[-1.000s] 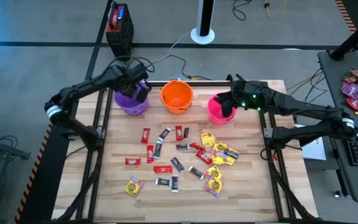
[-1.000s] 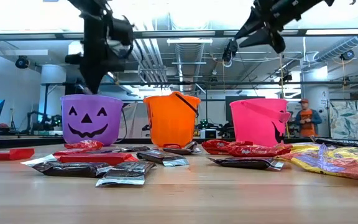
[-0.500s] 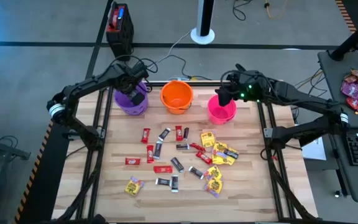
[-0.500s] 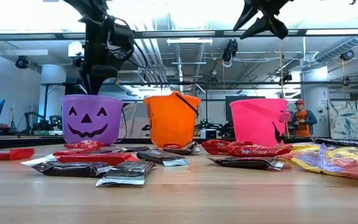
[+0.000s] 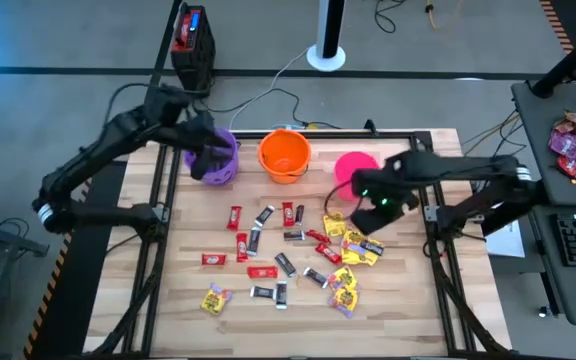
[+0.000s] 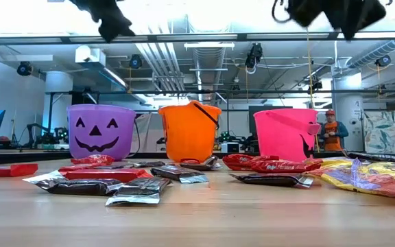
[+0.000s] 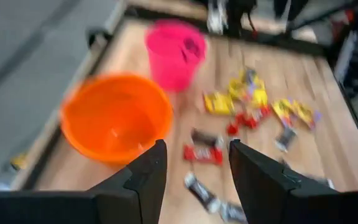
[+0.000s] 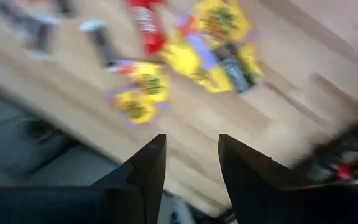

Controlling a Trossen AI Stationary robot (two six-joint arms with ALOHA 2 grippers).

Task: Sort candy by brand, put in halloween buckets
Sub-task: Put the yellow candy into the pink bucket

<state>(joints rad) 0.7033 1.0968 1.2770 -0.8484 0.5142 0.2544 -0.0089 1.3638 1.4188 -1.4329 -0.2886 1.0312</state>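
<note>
Broadly, the wooden counter carries three halloween buckets in a row along its far edge, set there as sorting targets: the orange bucket in the middle, the purple bucket to its left, the pink bucket to its right. Nearer than the orange bucket, the candy lies scattered and unsorted, red and dark bars mixed, yellow packets clustered below the pink bucket. Over the purple bucket hangs the left end effector, fingers parted and empty. Beside the pink bucket, above the yellow packets, the right end effector is also spread and holds nothing. Overlapping wrappers may hinder clean picks.
</note>
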